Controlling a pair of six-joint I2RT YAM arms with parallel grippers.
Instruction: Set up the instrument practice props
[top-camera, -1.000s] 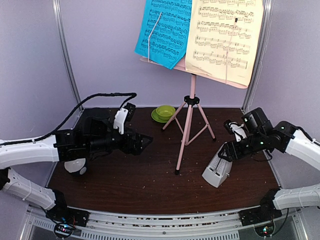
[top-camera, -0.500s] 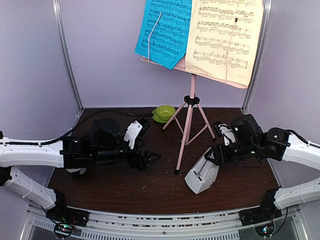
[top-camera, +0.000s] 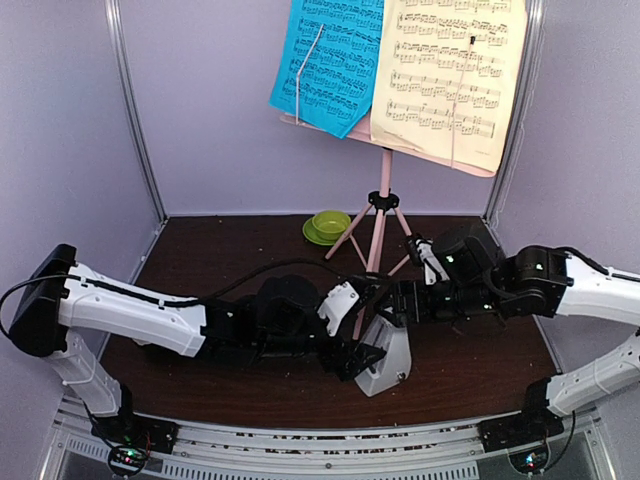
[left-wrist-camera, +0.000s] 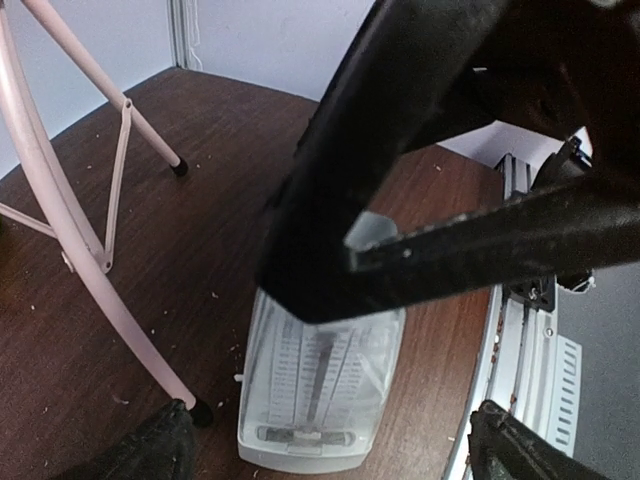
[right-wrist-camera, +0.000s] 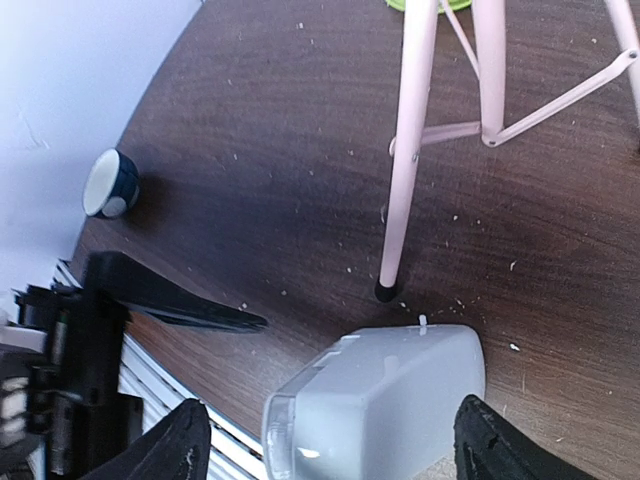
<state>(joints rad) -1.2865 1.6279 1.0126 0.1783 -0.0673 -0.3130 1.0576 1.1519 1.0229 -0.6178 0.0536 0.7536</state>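
The pink music stand (top-camera: 378, 230) stands at the back middle and carries a blue page (top-camera: 330, 60) and a pale-yellow page (top-camera: 450, 70). The white metronome (top-camera: 385, 358) sits on the table just in front of the stand's near leg. It also shows in the left wrist view (left-wrist-camera: 320, 380) and in the right wrist view (right-wrist-camera: 390, 400). My right gripper (top-camera: 395, 310) is over its top with a finger on each side, not holding it (right-wrist-camera: 340, 450). My left gripper (top-camera: 360, 358) is open and empty just left of it, facing its clear cover (left-wrist-camera: 338, 455).
A green bowl on a saucer (top-camera: 327, 226) sits behind the stand. A small white-and-dark cup (right-wrist-camera: 110, 183) stands at the far left. The stand's near foot (right-wrist-camera: 383, 292) is right beside the metronome. The table's front rail (top-camera: 300, 440) is close in front of it.
My right gripper has brought the metronome leftward from the right side to the front of the stand and set it more upright. My left arm has reached far right to meet it.
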